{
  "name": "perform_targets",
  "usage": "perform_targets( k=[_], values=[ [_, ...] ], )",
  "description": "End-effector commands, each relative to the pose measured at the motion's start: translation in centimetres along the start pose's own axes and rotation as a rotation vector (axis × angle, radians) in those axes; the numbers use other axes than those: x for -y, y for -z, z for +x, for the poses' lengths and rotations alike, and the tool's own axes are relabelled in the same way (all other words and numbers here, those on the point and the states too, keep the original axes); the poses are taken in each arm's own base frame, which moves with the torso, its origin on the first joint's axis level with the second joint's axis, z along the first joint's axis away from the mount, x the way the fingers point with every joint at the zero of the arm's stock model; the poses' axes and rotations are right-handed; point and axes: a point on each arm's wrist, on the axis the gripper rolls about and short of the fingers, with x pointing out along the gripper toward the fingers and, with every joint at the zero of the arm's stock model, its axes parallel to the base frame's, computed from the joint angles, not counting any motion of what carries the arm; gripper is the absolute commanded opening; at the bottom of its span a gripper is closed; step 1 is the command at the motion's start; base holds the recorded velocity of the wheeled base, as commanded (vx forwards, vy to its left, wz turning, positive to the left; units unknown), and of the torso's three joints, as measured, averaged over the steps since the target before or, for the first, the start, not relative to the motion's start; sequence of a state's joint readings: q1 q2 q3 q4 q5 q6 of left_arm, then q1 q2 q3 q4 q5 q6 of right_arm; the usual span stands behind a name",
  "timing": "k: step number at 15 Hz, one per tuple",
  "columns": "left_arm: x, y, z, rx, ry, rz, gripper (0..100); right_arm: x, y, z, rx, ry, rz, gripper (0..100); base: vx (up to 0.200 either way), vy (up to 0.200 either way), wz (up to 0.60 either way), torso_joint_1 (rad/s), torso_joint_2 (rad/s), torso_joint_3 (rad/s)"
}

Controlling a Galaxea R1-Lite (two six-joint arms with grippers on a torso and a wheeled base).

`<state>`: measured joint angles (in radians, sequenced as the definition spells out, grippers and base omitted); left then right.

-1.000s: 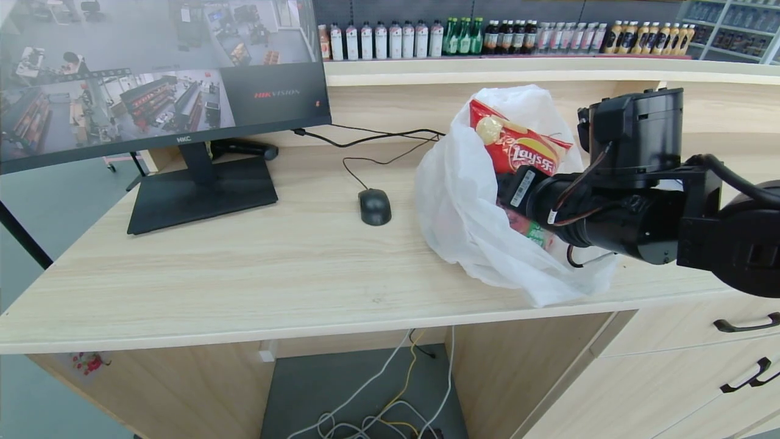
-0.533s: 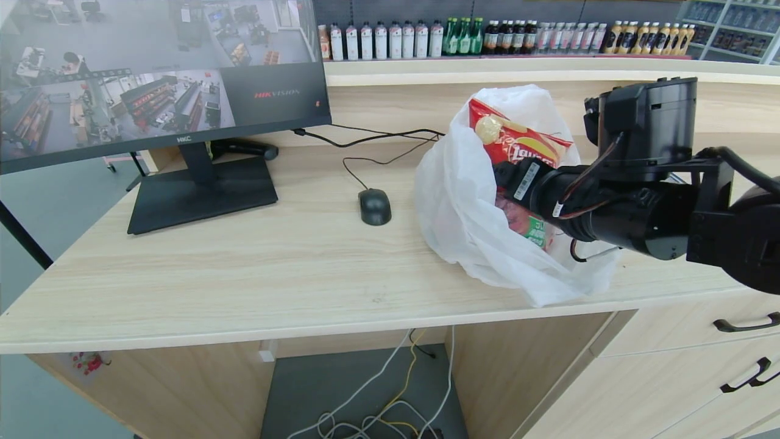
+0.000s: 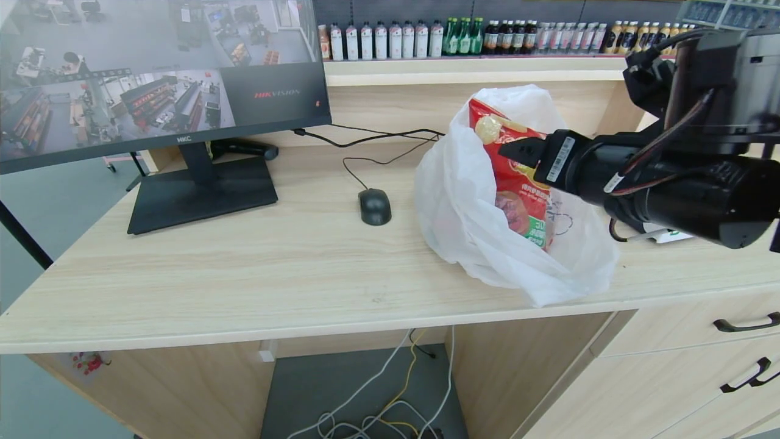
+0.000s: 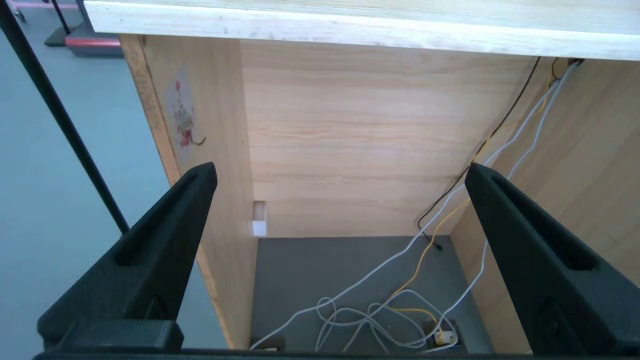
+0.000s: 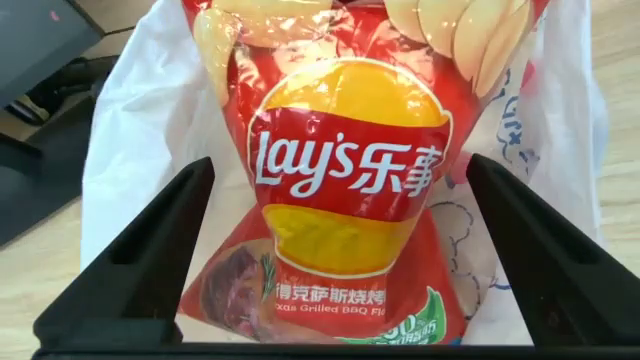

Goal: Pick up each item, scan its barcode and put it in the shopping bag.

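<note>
I see a monitor point(image 3: 158, 73) at the bench's point(image 3: 244, 274) far left corner, a mouse point(image 3: 374, 207) mid-bench, and bottles point(image 3: 506, 36) lined up behind its far edge.

A pale wooden counter point(image 3: 244, 274) carries everything. On its far left stands a monitor point(image 3: 152, 73) on a flat black base point(image 3: 201, 192). Just behind the base lies a black handheld device point(image 3: 244, 147). A black mouse point(image 3: 374, 207) sits near the middle, its thin cable point(image 3: 365, 161) running to the far side. Right of the mouse, the white shopping bag point(image 3: 463, 213) rests slumped and open, reaching almost to the near edge.
</note>
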<state>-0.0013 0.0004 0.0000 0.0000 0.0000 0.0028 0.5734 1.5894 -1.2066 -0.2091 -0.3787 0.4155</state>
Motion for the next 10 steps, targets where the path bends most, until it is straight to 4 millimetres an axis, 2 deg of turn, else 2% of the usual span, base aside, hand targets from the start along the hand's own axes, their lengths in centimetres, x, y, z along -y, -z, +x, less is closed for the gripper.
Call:
perform_targets(
  k=[1, 5, 7, 10],
  values=[
    [0.0, 0.0, 0.0, 0.000, -0.001, 0.000, 100, 0.4, -1.4, -2.5, 0.047, -0.023, -0.033, 100, 0.000, 0.000, 0.00, 0.000, 0.00, 0.000],
    [0.0, 0.0, 0.0, 0.000, -0.003, 0.000, 100, 1.6, -2.1, -8.5, 0.178, -0.113, -0.157, 100, 0.000, 0.000, 0.00, 0.000, 0.00, 0.000],
    [0.0, 0.0, 0.0, 0.000, -0.003, 0.000, 100, 4.9, 0.5, -12.7, 0.271, -0.121, -0.261, 100, 0.000, 0.000, 0.00, 0.000, 0.00, 0.000],
    [0.0, 0.0, 0.0, 0.000, -0.003, 0.000, 100, 9.1, 4.8, -17.3, 0.260, -0.118, -0.295, 100, 0.000, 0.000, 0.00, 0.000, 0.00, 0.000]
  ],
)
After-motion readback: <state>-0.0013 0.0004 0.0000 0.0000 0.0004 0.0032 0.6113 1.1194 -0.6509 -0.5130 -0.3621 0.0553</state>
